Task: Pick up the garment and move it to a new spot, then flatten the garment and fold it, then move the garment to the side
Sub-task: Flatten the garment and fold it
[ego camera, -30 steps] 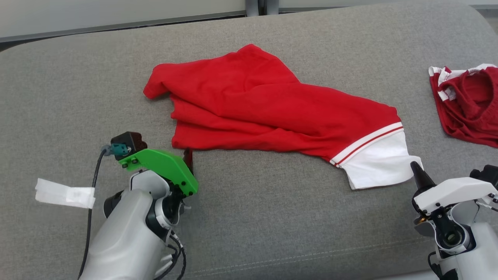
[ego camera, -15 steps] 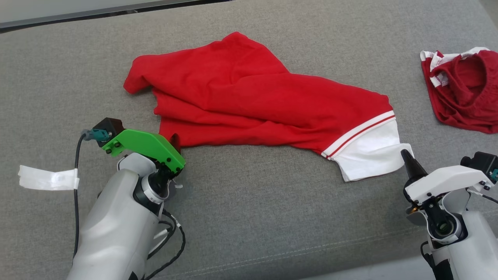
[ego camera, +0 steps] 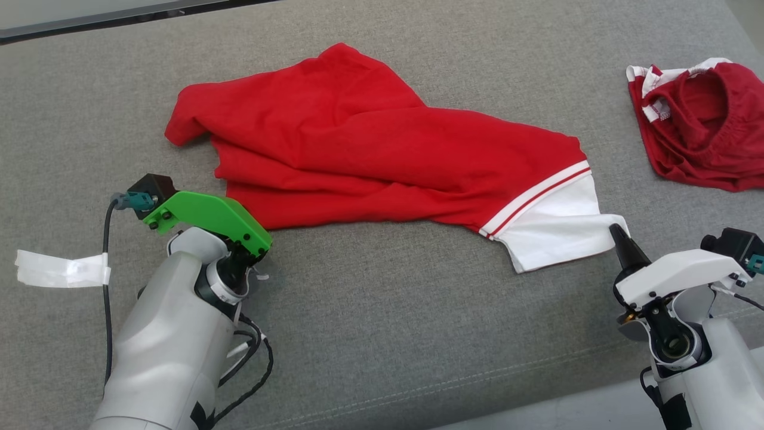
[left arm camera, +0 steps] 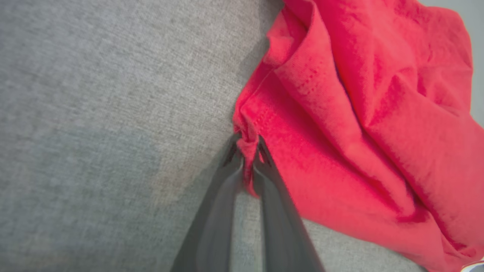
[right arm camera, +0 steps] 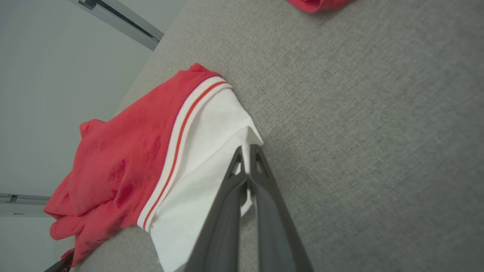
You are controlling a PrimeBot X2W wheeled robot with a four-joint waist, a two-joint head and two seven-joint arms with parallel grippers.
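Camera shifted, both jaws clamped on garment (ego camera: 370, 149)

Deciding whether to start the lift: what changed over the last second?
Mostly the head camera turned: everything slid up-left. The left gripper eased toward a corner of the garment; its green mount now covers the finger. Unchanged: the garment's lie on the grey cushion, the right gripper at the white hem, the second garment, the tape. Both grippers pinch cloth.

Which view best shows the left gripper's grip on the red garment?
Left wrist view: the left gripper pinches a bunched garment corner. Head view: its green mount covers the grip. Right wrist view: possibly a dark sliver, bottom left.
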